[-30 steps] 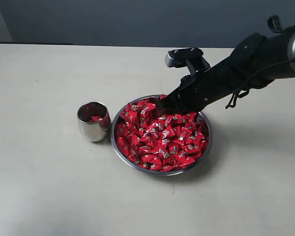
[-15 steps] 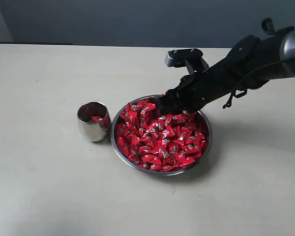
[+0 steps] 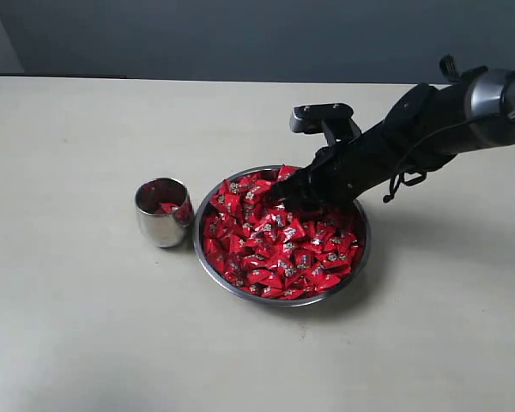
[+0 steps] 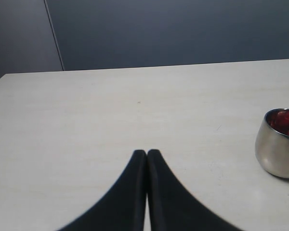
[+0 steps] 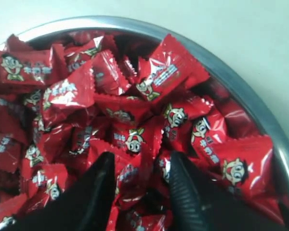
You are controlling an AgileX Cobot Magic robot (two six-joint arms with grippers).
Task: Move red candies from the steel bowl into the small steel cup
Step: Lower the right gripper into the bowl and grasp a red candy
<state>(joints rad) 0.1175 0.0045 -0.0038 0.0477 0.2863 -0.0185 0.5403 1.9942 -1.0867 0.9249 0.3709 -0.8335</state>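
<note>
The steel bowl (image 3: 281,302) sits mid-table, heaped with red candies (image 3: 279,245). To its left stands the small steel cup (image 3: 163,215), with a few red candies inside; the left wrist view shows it too (image 4: 278,149). My right gripper (image 3: 285,193) reaches down into the far side of the heap. In the right wrist view it (image 5: 142,156) is open, its fingers pushed among the candies (image 5: 159,79) with one wrapper lying between them, near the bowl's rim (image 5: 241,84). My left gripper (image 4: 147,153) is shut and empty above bare table.
The pale table (image 3: 86,326) spreads wide around the bowl and cup. A dark wall (image 3: 240,34) runs behind the table's far edge. The right arm's black sleeve and cable (image 3: 412,137) slant over the bowl's far right side.
My right gripper has gone from shut to open and sunk lower into the candies. The arm has dropped a little. Bowl and cup have not moved.
</note>
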